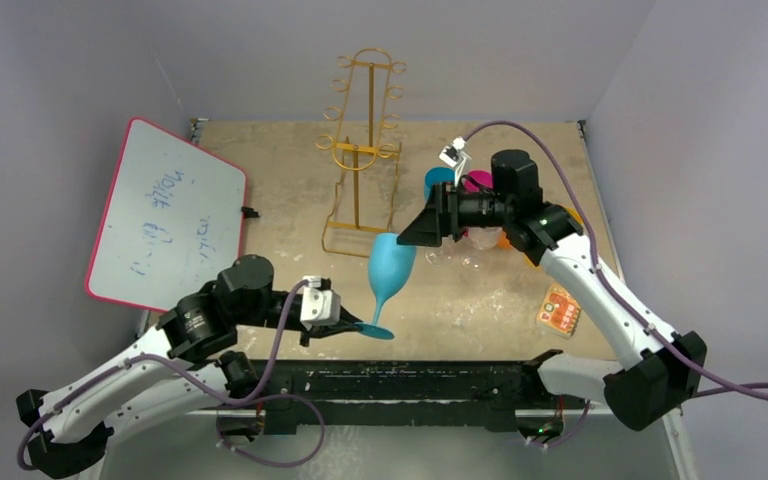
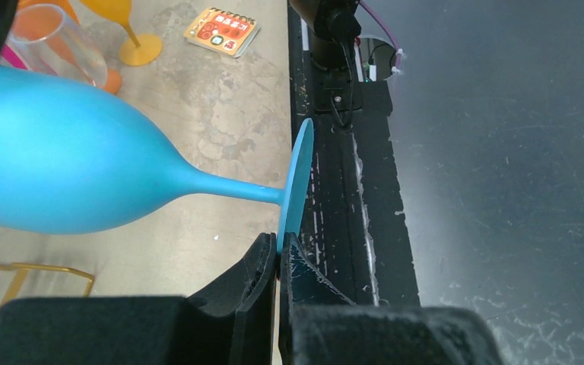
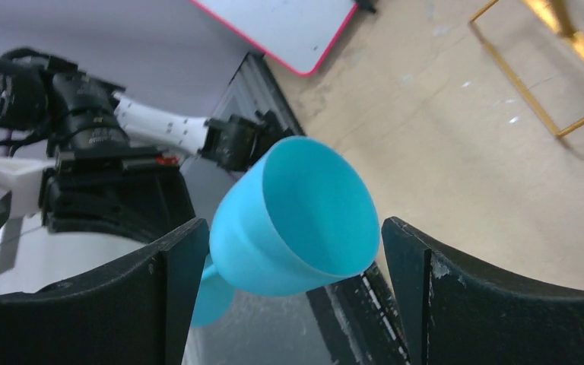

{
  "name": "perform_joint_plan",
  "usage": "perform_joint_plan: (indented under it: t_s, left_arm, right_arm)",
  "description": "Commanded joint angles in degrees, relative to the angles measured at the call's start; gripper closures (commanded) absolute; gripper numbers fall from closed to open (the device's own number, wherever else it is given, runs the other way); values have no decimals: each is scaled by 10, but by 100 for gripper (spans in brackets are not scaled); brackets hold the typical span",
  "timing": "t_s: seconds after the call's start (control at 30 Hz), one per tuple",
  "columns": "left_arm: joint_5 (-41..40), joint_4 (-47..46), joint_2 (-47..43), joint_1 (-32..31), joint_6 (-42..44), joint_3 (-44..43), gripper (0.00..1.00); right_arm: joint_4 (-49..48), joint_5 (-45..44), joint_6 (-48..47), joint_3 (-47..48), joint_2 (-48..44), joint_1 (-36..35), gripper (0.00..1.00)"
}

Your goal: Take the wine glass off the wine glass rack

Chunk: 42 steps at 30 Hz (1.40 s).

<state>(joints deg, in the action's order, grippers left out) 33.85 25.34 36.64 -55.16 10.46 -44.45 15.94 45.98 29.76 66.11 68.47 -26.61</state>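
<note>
A blue wine glass (image 1: 392, 265) is held tilted above the table, its bowl (image 2: 61, 175) towards the rack and its foot (image 2: 296, 182) towards the near edge. My left gripper (image 1: 350, 322) (image 2: 281, 247) is shut on the rim of that foot. My right gripper (image 1: 407, 237) (image 3: 293, 224) is open, its fingers (image 3: 160, 289) on either side of the bowl's mouth (image 3: 304, 220), the left one close to the bowl. The gold wire wine glass rack (image 1: 360, 150) stands behind with no glass on its hooks; its base (image 3: 532, 99) lies just beyond the bowl.
A pink-framed whiteboard (image 1: 165, 215) lies at the left. Orange (image 2: 137, 38), clear (image 2: 53, 42), pink and teal glasses stand grouped behind my right arm (image 1: 475, 180). A small orange booklet (image 1: 560, 307) lies at the right front. A black rail (image 1: 410, 380) runs along the near edge.
</note>
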Motion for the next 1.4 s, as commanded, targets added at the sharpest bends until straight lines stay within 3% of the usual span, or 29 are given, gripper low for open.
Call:
perform_joint_plan:
  t_s: [0.0,0.07,0.13,0.3,0.33,0.47,0.57,0.9,1.03,1.1,1.2,1.37]
  left_arm:
    - [5,36,6,-1,73,-53,100]
    - [-20,78,16,-1,83,-80,100]
    - [-34,127,26,-1,110,-113,100]
    - [-31,125,27,-1,150,-122,100]
    - [-29,122,31,-1,156,-119,100]
    - [-32,138,58,-1,180,-124,100]
    - [-40,149,69,-1,196,-128,100]
    - [-122,149,47,0,206,-107,100]
    - [-136,162,64,-1,220,-104,100]
    - [-135,165,74,-1,225,-106,100]
    - [-133,167,82,-1,232,-108,100]
    - [-132,168,81,0,232,-104,100]
  right_arm:
    - [-88,179,35,-1,-3,0,12]
    - [-205,262,129,-40,0,-1,12]
    - [-248,288,175,-49,5,0,16]
    - [-109,273,47,19,31,-5,26]
    - [-92,283,34,29,37,-4,32]
    - [-93,305,35,26,42,-4,44]
    - [-111,295,52,14,35,-4,47]
    - [-120,311,51,-9,24,-5,69]
    - [-112,307,45,-16,25,-11,72]
    - [-109,307,43,-17,25,-14,64]
    - [-111,306,42,-20,22,-14,62]
    - [-112,301,41,-21,23,-14,86]
